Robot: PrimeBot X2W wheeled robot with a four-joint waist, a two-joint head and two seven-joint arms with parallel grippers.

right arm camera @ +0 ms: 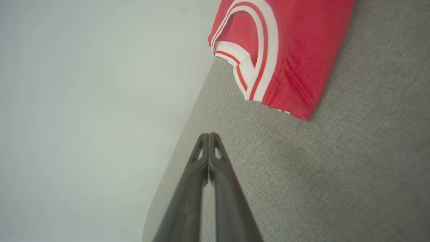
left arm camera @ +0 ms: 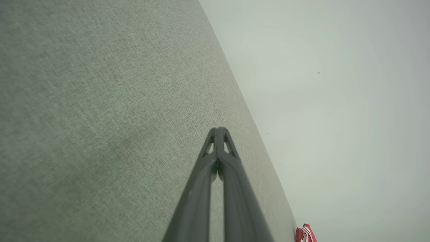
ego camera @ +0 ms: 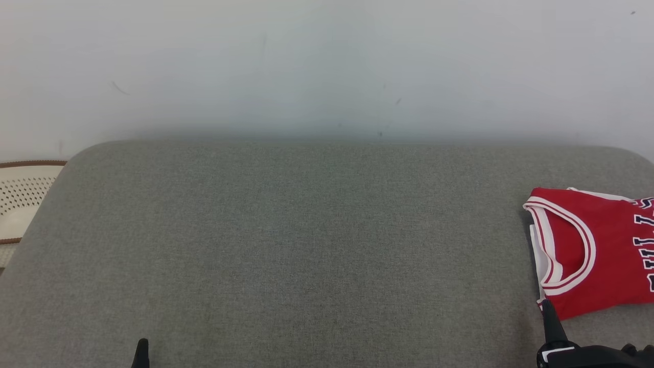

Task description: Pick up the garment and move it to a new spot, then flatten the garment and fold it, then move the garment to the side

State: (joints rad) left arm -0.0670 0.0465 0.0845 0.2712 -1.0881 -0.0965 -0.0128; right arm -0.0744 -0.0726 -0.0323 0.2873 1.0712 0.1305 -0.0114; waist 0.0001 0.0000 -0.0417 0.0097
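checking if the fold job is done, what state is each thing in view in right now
red jersey: folded, lying flat on the right part of the cushion, not held
left gripper: shut, empty, over bare grey fabric
right gripper: shut, empty, fingertips close to the jersey's edge but apart from it
grey cushion: smooth, bearing the jersey

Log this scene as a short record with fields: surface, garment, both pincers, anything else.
surface: grey fabric cushion against a pale wall
garment: red jersey, white trim, folded, lying flat at the cushion's right side
left pincer: shut, empty, over bare cushion
right pincer: shut, empty, near the jersey's corner, not touching
other: cream perforated object beyond the cushion's left edge
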